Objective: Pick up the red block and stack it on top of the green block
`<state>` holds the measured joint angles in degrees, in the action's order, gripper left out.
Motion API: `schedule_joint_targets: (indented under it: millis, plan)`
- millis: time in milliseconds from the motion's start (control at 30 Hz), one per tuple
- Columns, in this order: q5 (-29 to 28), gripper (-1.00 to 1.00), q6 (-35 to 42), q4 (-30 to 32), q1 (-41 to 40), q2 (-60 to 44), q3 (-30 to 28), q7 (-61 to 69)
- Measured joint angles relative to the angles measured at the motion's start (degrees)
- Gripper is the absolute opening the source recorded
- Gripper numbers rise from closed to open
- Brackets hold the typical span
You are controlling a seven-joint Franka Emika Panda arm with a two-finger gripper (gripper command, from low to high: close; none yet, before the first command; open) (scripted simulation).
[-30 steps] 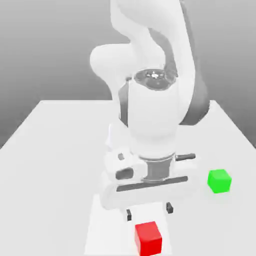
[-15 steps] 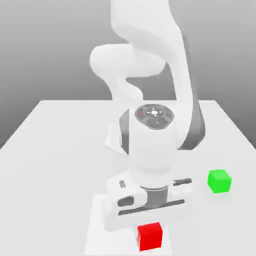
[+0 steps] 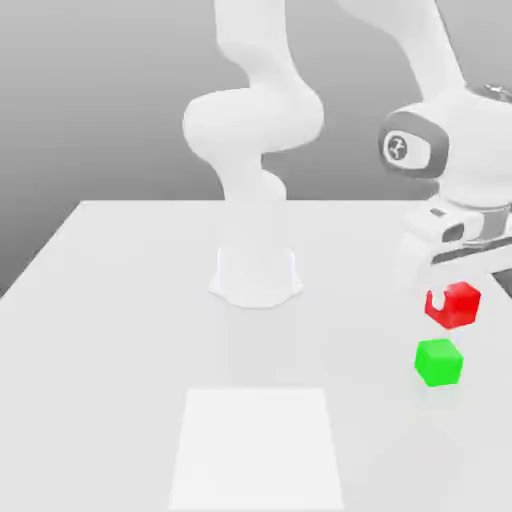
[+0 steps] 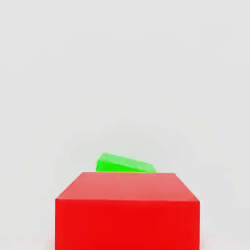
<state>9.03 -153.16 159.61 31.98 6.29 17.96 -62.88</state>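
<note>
I see the table [image 3: 120,330], white, wide bare stretch toward the exterior view's left; a paler square patch [image 3: 257,445] near its front edge; arm [image 3: 250,130] rises from its base mid-table and arcs over to the exterior view's right; gripper [image 3: 455,292] hangs there near the table's right edge, clenched on the red block [image 3: 454,304], plain matte cube, lifted clear of the table; green block [image 3: 438,362], same size, sits on the table just below it, a gap between them; hand view: red block [image 4: 128,210] close, green block [image 4: 124,163] peeking out behind its top edge.
</note>
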Motion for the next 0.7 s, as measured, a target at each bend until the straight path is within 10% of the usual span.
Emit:
schedule_joint_targets:
  millis: [700]
  plan:
    - [7.2,-1.00,-6.2,-0.7,2.5,-10.7,-0.6,5.0]
